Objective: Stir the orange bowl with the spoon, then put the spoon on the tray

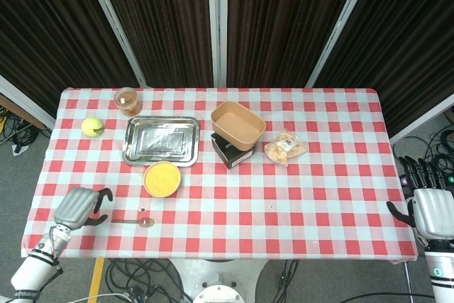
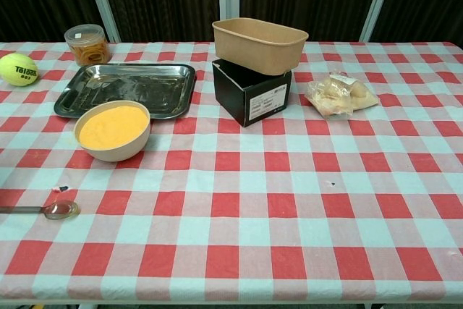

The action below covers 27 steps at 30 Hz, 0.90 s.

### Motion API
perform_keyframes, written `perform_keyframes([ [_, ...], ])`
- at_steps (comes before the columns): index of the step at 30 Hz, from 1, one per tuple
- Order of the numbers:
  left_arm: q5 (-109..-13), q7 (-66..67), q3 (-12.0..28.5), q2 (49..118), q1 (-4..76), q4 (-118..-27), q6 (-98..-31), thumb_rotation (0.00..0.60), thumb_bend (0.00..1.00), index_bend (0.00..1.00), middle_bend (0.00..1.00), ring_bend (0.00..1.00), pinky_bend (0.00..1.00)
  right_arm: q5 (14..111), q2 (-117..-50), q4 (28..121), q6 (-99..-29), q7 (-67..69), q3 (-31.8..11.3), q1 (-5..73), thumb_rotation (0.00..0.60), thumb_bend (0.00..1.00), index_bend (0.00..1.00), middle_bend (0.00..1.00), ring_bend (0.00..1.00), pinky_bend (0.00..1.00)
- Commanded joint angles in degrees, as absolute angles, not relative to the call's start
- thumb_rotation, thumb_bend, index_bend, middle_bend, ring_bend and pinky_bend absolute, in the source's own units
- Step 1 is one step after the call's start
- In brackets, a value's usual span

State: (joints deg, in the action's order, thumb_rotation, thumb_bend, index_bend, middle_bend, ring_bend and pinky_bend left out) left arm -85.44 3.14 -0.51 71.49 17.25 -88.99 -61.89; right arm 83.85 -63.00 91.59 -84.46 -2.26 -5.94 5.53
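Note:
An orange bowl [image 1: 162, 179] [image 2: 113, 130] stands just in front of the metal tray [image 1: 162, 140] [image 2: 129, 90]. A metal spoon [image 1: 135, 222] [image 2: 49, 210] lies flat near the table's front left edge, bowl end to the right. My left hand [image 1: 79, 207] hovers over the table just left of the spoon's handle, fingers curled downward and apart, holding nothing. My right hand [image 1: 428, 205] stays off the table's right edge, fingers spread, empty. Neither hand shows in the chest view.
A tennis ball [image 1: 92, 127] and a small plastic jar [image 1: 128, 101] sit at the back left. A brown paper container [image 1: 237, 125] rests on a black box [image 1: 228, 152], with a bagged snack [image 1: 285, 147] to its right.

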Motion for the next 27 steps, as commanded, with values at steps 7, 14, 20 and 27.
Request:
perform_keyframes([
  [7,-79.89,7.08,-0.94,77.17,18.51,-87.46,-58.29,0.6,0.25,0.57,0.91,0.88,0.97,83.71,-63.06,91.66,-83.89,-2.44,-5.91,5.87,0.6,0.15,0.0,0.08,0.0,0.06],
  [14,-75.21,11.1,-0.75,80.0,18.25,-87.92,-57.87,0.6,0.25,0.58,0.93,0.9,0.98,83.46,-63.17,91.01,-83.59,-1.7,-5.73,5.82,0.6,0.15,0.0,0.08,0.0,0.06],
  [20,-72.65,13.59,-1.08,80.95,18.6,-88.64,-56.97,0.6,0.29,0.58,0.93,0.91,0.98,83.42,-63.21,90.69,-83.52,-1.3,-5.73,5.87,0.6,0.15,0.0,0.08,0.0,0.06],
  [27,-71.33,14.27,-1.21,81.47,18.9,-88.6,-56.74,0.6,0.34,0.58,0.94,0.91,0.98,83.13,-63.2,90.51,-83.31,-0.99,-5.71,5.86,0.6,0.15,0.0,0.08,0.0,0.06],
])
